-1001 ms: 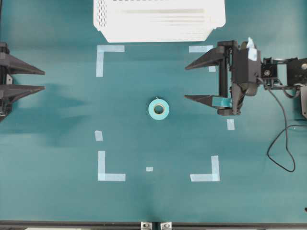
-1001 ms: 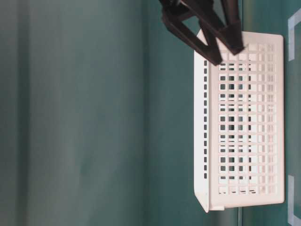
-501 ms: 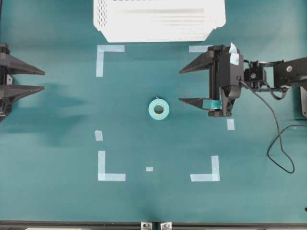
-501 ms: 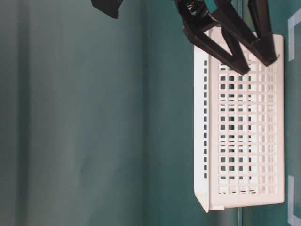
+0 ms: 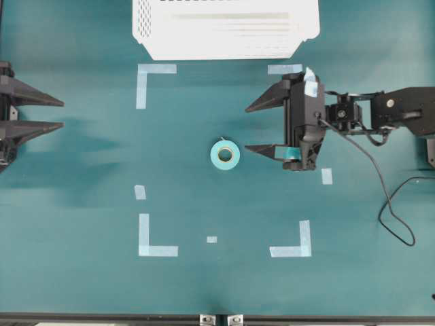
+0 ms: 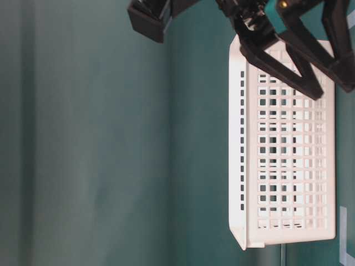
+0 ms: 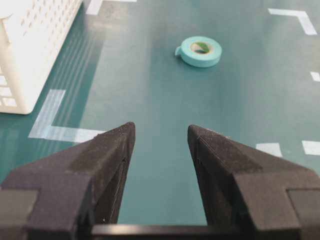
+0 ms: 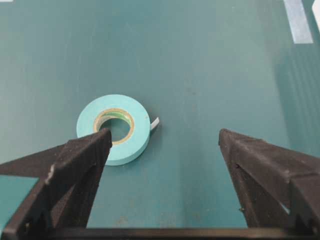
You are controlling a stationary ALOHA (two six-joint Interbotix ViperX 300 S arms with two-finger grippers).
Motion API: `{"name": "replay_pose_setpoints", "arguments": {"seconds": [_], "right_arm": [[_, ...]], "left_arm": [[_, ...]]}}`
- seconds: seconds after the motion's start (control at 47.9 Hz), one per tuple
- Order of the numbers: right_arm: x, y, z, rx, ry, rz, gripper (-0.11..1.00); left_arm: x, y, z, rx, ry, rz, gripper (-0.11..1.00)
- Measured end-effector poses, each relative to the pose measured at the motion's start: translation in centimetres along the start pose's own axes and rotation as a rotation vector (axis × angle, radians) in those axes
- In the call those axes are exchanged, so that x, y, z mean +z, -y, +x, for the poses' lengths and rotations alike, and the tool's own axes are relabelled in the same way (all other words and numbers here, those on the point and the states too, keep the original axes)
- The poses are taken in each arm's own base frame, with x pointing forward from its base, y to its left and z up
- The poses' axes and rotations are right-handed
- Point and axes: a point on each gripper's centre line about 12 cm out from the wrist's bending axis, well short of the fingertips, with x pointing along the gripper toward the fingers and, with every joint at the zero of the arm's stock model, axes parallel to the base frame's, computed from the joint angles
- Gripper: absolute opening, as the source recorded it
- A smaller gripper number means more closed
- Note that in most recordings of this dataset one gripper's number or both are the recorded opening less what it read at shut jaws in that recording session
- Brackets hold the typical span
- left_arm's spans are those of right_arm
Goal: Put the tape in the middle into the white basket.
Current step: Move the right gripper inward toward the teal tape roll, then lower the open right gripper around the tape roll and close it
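Overhead: one tape point(image 5: 225, 155), one white basket point(image 5: 225, 28) (both tools gaping, empty).

The right gripper point(image 5: 247, 128), jaws spread wide, is now brought much closer to the tape point(image 5: 225, 155) than a second ago.

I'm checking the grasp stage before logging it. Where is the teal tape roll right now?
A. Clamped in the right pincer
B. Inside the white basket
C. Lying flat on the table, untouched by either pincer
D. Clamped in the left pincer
C: the tape lies flat on the table, the open right pincer beside it without touching, the left pincer far off, and the white basket apart from it.
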Motion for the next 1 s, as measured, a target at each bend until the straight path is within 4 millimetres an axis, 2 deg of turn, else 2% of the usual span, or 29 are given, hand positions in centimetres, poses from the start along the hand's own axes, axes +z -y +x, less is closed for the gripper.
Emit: {"name": "replay_pose_setpoints", "arguments": {"seconds": [0.459,1.001], "right_arm": [[0.2,-0.9,1.6,0.021,-0.005,0.009,0.99],[-1.4,-1.6,2.9,0.033,-0.053,0.047,0.99]], "left_arm": [[0.0,0.0,0.0,0.000,0.000,0.002,0.06],[0.0,0.0,0.0,0.000,-0.002,0.002,0.06]]}}
